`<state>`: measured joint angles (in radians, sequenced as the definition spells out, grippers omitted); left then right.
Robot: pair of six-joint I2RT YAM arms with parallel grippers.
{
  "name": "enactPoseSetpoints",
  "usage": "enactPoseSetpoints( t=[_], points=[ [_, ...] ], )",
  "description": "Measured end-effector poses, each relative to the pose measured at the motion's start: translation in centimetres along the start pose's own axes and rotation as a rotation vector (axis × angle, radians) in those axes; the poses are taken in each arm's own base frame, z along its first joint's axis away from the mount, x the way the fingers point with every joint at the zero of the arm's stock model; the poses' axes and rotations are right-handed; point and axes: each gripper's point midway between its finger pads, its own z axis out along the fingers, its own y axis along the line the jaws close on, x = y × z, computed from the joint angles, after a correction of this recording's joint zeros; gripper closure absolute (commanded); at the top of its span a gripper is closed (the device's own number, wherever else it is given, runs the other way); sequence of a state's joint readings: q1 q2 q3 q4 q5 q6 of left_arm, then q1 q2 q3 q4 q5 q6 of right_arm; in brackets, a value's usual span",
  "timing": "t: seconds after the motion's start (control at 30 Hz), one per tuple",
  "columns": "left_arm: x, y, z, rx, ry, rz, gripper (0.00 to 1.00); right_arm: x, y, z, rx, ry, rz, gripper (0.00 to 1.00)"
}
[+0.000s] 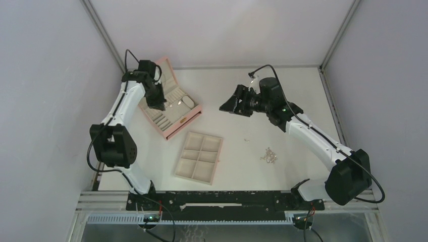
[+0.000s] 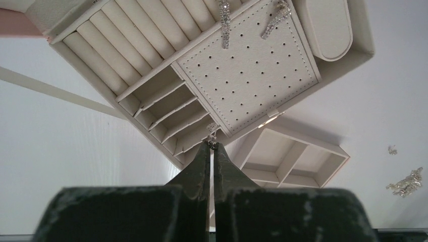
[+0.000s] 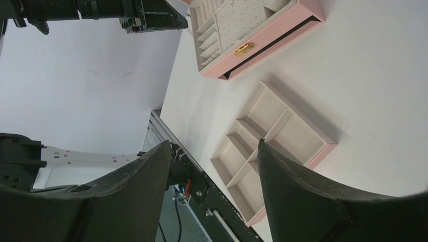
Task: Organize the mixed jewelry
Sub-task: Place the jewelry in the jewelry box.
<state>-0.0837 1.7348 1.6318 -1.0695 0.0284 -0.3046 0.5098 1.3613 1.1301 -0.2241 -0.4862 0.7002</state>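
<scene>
My left gripper is shut on a tiny silver jewelry piece and holds it over the slotted compartments of the open pink box. In the top view this gripper hangs over the box's left part. Two silver earrings lie on the box's perforated pad. A small silver chain cluster lies on the table at the right, also in the left wrist view, with one tiny piece near it. My right gripper is open and empty, raised above mid-table.
The beige six-compartment tray lies on the table in front of the pink box; its compartments look empty in the right wrist view. The pink box lid stands open at the back left. The black rail runs along the near edge.
</scene>
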Motion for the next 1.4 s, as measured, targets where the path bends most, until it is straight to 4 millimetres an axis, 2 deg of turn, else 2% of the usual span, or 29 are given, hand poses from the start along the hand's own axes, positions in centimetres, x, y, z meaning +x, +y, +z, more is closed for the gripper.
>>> enactPoseSetpoints(
  t=[0.3,0.8,1.17,1.4],
  points=[
    [-0.1,-0.2,0.4,-0.004,0.018,0.005,1.00,0.2,-0.4,0.1,0.010,0.005,0.006,0.28],
    [0.0,-0.6,4.1,-0.048,0.107,0.045,1.00,0.2,-0.5,0.2,0.014,0.005,0.007,0.28],
    [0.7,-0.4,5.3,-0.080,0.161,0.065,1.00,0.3,-0.6,0.3,0.016,0.008,0.009,0.28],
    [1.2,-0.4,5.2,-0.084,0.179,0.080,1.00,0.4,-0.8,0.5,0.021,0.013,0.013,0.28]
  ],
)
